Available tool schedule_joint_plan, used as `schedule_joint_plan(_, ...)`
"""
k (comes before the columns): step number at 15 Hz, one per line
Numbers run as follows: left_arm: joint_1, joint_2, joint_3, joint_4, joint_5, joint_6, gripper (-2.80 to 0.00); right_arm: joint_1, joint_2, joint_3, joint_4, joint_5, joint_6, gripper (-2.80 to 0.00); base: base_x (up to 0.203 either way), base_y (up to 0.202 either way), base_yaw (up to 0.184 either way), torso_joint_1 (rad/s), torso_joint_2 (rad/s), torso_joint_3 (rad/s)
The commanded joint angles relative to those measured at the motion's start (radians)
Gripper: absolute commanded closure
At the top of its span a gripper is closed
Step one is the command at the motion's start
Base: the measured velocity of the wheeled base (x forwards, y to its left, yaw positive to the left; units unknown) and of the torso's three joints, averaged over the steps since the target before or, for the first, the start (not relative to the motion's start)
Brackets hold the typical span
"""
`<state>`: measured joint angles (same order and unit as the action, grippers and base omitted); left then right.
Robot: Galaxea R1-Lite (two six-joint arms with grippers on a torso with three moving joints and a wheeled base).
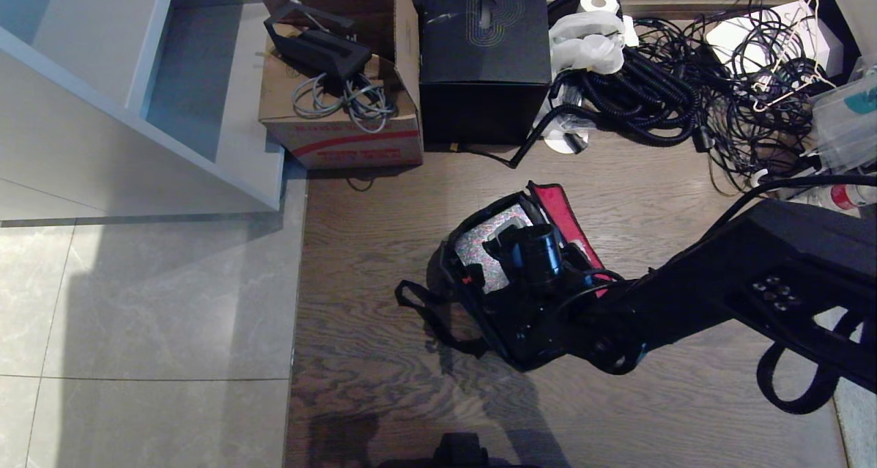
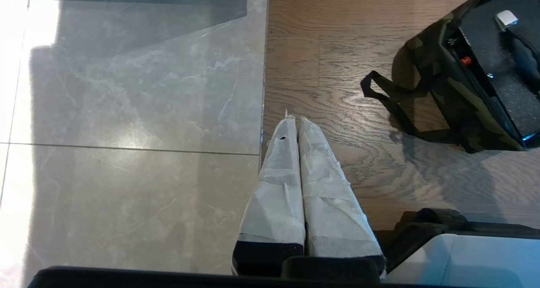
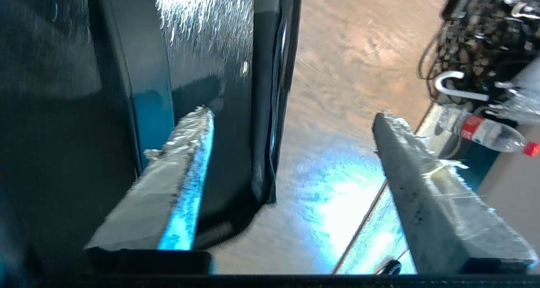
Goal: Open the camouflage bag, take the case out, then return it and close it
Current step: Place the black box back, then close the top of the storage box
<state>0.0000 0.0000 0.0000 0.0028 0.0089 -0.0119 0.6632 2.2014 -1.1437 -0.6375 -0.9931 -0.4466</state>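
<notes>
- Camouflage bag (image 1: 479,297): mid-floor on wood planks, lid open, red lining showing.
- Case (image 1: 490,245): seated inside the bag; closing appears to remain.
- Right gripper (image 3: 291,123): over the bag, fingers spread, holding nothing.
- Left gripper (image 2: 298,125): parked, fingers pressed together.
- Far side: cardboard box (image 1: 342,122), black box (image 1: 483,57), cable tangle (image 1: 692,77); none obstruct.

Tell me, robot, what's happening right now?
Right tool open at camouflage bag. Left tool shut, parked. Case inside, lid open. Nothing blocking.
</notes>
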Motion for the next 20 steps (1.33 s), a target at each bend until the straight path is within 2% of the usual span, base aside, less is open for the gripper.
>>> schedule_joint_plan(1, 0.000, 0.000, -0.001, 0.000, 0.000, 0.000, 0.00, -0.001, -0.074, 0.065, 0.010, 0.021, 0.004, -2.80, 0.000, 0.000, 0.000, 0.000, 0.00, 0.000)
schedule_joint_plan(4, 0.000, 0.000, 0.000, 0.000, 0.000, 0.000, 0.00, -0.015, -0.163, 0.131, 0.124, 0.081, 0.096, -2.80, 0.000, 0.000, 0.000, 0.000, 0.00, 0.000)
schedule_joint_plan(5, 0.000, 0.000, 0.000, 0.000, 0.000, 0.000, 0.00, -0.021, -0.179, 0.146, 0.163, 0.151, 0.151, -2.80, 0.000, 0.000, 0.000, 0.000, 0.00, 0.000)
schedule_joint_plan(9, 0.000, 0.000, -0.002, 0.000, 0.000, 0.000, 0.00, -0.035, -0.237, 0.212, 0.306, 0.724, 0.515, -2.80, 0.000, 0.000, 0.000, 0.000, 0.00, 0.000)
schedule_joint_plan(10, 0.000, 0.000, 0.000, 0.000, 0.000, 0.000, 0.00, -0.048, -0.245, 0.251, 0.354, 0.781, 0.568, -2.80, 0.000, 0.000, 0.000, 0.000, 0.00, 0.000)
schedule_joint_plan(12, 0.000, 0.000, 0.000, 0.000, 0.000, 0.000, 0.00, -0.056, -0.216, 0.275, 0.356, 0.802, 0.571, -2.80, 0.000, 0.000, 0.000, 0.000, 0.00, 0.000)
schedule_joint_plan(15, 0.000, 0.000, 0.000, 0.000, 0.000, 0.000, 0.00, -0.056, -0.127, 0.271, 0.232, 0.806, 0.517, -2.80, 0.000, 0.000, 0.000, 0.000, 0.00, 0.000)
schedule_joint_plan(20, 0.000, 0.000, 0.000, 0.000, 0.000, 0.000, 0.00, -0.056, -0.031, 0.272, 0.185, 0.824, 0.480, -2.80, 0.000, 0.000, 0.000, 0.000, 0.00, 0.000)
